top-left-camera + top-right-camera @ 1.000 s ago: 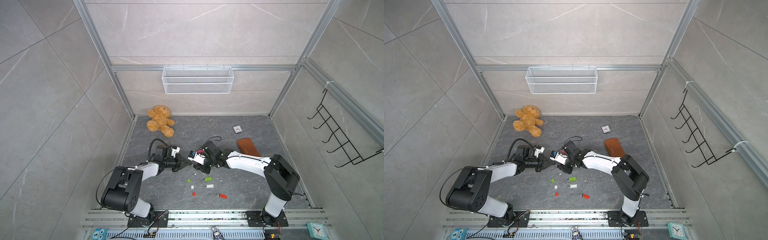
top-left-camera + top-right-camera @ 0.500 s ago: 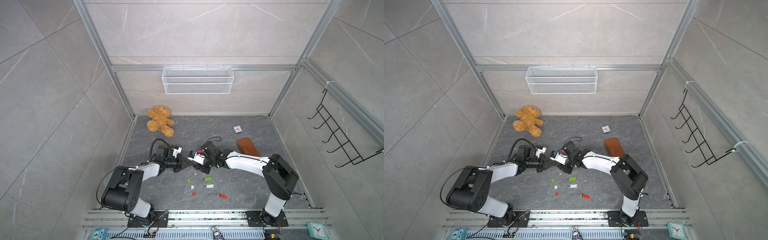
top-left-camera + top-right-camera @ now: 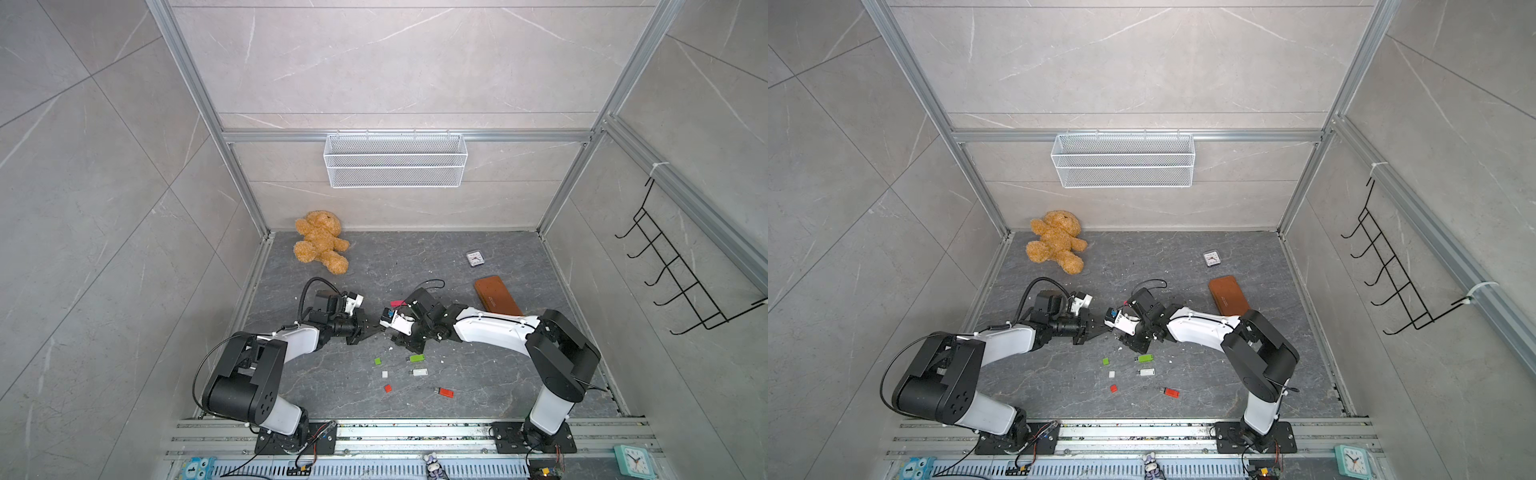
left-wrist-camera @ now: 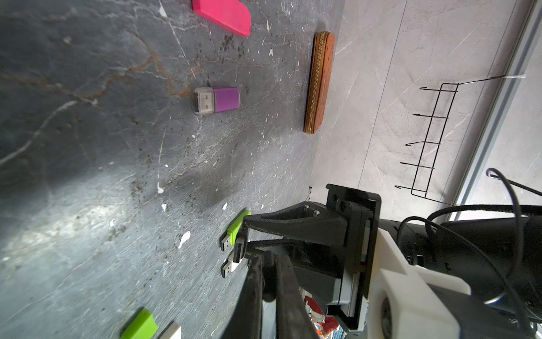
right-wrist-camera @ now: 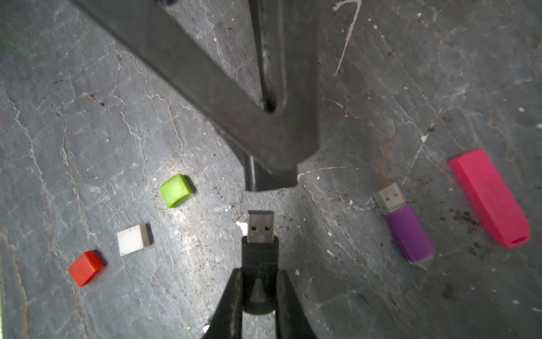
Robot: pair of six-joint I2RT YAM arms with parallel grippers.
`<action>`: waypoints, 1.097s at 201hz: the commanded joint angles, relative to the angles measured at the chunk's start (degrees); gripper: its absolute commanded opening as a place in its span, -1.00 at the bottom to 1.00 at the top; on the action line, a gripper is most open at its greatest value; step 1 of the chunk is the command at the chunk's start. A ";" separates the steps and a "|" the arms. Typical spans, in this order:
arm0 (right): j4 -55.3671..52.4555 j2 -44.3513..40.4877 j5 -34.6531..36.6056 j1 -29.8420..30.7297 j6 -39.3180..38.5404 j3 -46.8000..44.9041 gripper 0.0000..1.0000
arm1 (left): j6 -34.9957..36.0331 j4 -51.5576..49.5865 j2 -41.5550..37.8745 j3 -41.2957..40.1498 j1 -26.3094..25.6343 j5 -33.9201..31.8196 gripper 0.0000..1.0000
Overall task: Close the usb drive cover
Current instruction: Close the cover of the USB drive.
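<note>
Nothing moved, right tool (image 5: 259,275), matte black drive (image 5: 260,254)

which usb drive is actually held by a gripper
The black usb drive, clamped in the right gripper with its plug bare; the purple drive, green drive, white drive and red drive lie on the table.

**Bare plug facing cap**

The right gripper (image 5: 260,276) is pinching a black usb drive (image 5: 260,246), its plug pointing at the left gripper (image 5: 274,152), which is clamping what looks like a black cap (image 5: 271,180), though it is blurred. A green cap (image 5: 177,190), white cap (image 5: 133,239), red cap (image 5: 87,267), purple drive (image 5: 407,227) and pink drive (image 5: 489,198) are lying on the floor (image 5: 352,278) around them.
</note>
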 commanded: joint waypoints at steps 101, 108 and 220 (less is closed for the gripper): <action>2.75 -1.89 -1.20 0.35 2.06 0.71 -0.85 | 3.58 -3.04 -0.54 1.62 -1.48 -0.45 -0.97; 2.83 -2.08 -1.11 0.37 2.12 0.60 -0.85 | 3.76 -3.27 -0.63 1.65 -1.49 -0.55 -0.98; 1.71 -1.93 -1.77 0.37 2.13 0.38 -0.86 | 5.05 -4.82 -3.50 1.88 -1.62 -3.03 -0.98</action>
